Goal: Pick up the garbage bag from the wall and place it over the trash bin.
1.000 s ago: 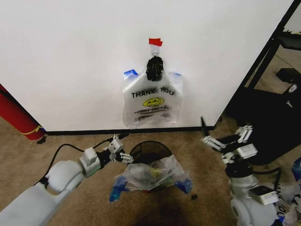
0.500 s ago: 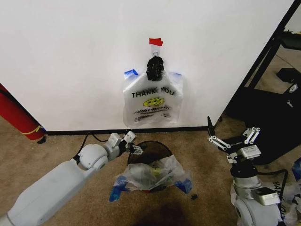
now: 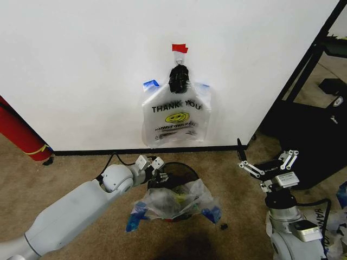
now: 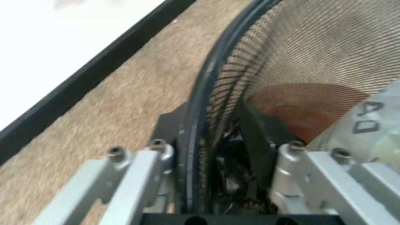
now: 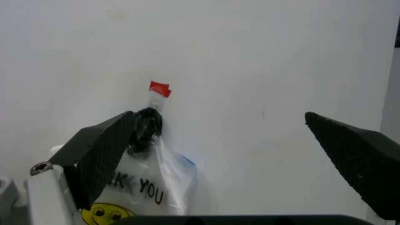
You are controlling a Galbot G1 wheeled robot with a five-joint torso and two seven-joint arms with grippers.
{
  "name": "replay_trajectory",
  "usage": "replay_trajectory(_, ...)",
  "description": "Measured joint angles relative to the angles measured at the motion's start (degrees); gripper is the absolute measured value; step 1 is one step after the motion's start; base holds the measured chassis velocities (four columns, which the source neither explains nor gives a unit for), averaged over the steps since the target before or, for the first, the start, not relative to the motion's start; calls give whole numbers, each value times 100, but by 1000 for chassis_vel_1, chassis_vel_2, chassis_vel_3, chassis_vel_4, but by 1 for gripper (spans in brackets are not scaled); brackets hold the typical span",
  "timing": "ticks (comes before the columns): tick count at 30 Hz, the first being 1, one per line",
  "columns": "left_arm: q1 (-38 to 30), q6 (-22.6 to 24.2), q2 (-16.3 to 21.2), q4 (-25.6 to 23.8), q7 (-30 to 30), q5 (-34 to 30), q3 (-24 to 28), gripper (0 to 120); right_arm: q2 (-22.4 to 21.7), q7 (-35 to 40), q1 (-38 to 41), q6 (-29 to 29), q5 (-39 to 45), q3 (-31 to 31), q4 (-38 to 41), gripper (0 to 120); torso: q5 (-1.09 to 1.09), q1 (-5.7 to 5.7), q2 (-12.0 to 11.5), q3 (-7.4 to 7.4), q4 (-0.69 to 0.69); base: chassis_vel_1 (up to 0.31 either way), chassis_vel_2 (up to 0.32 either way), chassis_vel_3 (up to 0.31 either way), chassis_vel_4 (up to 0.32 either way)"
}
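Observation:
The garbage bag [image 3: 176, 119] hangs on the white wall [image 3: 81, 65] by a dark knot at its handles, just under a red tape piece [image 3: 179, 48]. Below it on the carpet stands the black mesh trash bin [image 3: 181, 169], with another translucent bag [image 3: 176, 200] draped over its near side. My left gripper [image 3: 157, 169] is at the bin's left rim. In the left wrist view the left gripper [image 4: 212, 140] is closing, with the rim [image 4: 195, 122] between its fingers. My right gripper [image 3: 267, 163] stays open to the right of the bin, facing the hanging garbage bag [image 5: 147, 187].
A red cylinder [image 3: 19, 135] leans at the left by the black baseboard [image 3: 92, 152]. A black frame [image 3: 309, 59] and a large black object [image 3: 312, 141] stand at the right. More plastic bags [image 3: 339, 219] lie at the lower right.
My left arm has reached to the right, bringing its gripper from beside the bin onto the bin's rim. The right gripper has turned a little. The hanging bag has not moved.

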Motion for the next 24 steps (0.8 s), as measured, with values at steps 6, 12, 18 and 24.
replay_trajectory(6, 386, 319, 132, -377, -544, -410, -454, 8, 18, -21, 7, 52, -51, -28, -23, 100, -2, 0, 0, 1, 1, 0, 0, 0, 0)
replay_trajectory(12, 948, 544, 286, -1172, -1875, -1629, -1033, 0, 1, -30, 13, 116, -61, -34, -78, 100, 0, 0, 0, 1, 1, 0, 0, 0, 0)
replay_trajectory(18, 1641, 463, 224, -1918, -3660, -3121, -1646, 0, -14, -53, 14, 172, -80, -47, -81, 100, 0, 0, 0, 0, 1, 0, 0, 0, 0)
replay_trajectory(24, 2534, -233, 2, -2636, -5397, -4464, -2175, 0, -27, -88, -1, 253, -120, -51, -99, 100, 1, 0, 0, 0, 1, 0, 0, 0, 0)
